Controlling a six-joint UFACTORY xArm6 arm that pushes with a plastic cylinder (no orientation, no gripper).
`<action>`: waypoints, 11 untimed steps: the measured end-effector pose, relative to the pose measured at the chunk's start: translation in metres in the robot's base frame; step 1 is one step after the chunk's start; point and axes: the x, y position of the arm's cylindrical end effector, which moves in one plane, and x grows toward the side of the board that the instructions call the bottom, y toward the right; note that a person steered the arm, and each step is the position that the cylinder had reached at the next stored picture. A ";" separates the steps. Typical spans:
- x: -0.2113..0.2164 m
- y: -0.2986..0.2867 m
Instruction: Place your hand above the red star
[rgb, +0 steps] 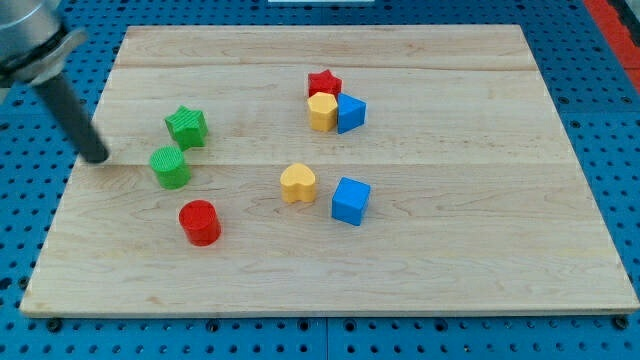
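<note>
Nearest the view's bottom on the table (480, 270) I see a red cylinder (200, 222), then a blue cube (350, 200) and a yellow heart (297, 183). My tip (97, 157) sits left of the green cylinder (171, 167). I have no pincer, so nothing is held. Farther up, the red star (324, 83) touches a yellow block (322, 112).

On the tabletop (480, 250), my tip (97, 157) sits near the left edge, beside the green cylinder (171, 167), green star (186, 127) behind it; the red star (324, 83) lies toward the top edge, well apart
</note>
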 end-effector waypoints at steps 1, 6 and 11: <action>-0.092 0.058; -0.203 0.086; -0.165 0.205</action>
